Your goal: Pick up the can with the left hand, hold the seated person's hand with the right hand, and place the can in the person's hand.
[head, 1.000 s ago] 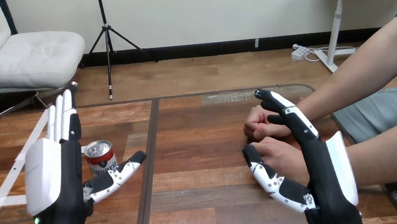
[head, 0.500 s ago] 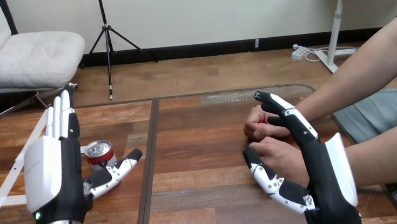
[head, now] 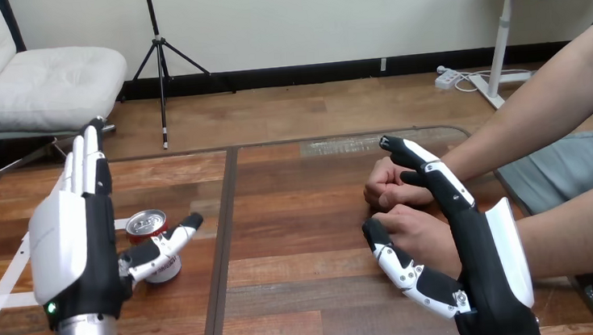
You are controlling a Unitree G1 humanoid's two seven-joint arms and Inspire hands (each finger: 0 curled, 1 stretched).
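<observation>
**A:** The left hand [head: 73, 244] has pushed in on the can [head: 146, 223]. Its thumb [head: 162, 246] now crosses the can's front, where a second ago it lay lower, off to the side.

**B:** Got a grip yet?

**A:** No. The fingers [head: 87, 165] are straight and pointing up, the thumb spread wide, and nothing is held. The can stands upright on the wooden table [head: 313, 296], just right of that palm. I'd call this closing in before the grasp.

**B:** And the right hand [head: 492, 268]?

**A:** It hasn't budged. Its fingers and thumb are bent in an open C, and the person's nearer hand [head: 416, 234], a fist, lies between them.

**B:** Is it actually touching?

**A:** Can't tell, because the robot's own hand covers the contact. The left thumb also hides a band across the can's body, and the person's farther hand [head: 384, 184] sits partly behind the right fingertips.
</observation>
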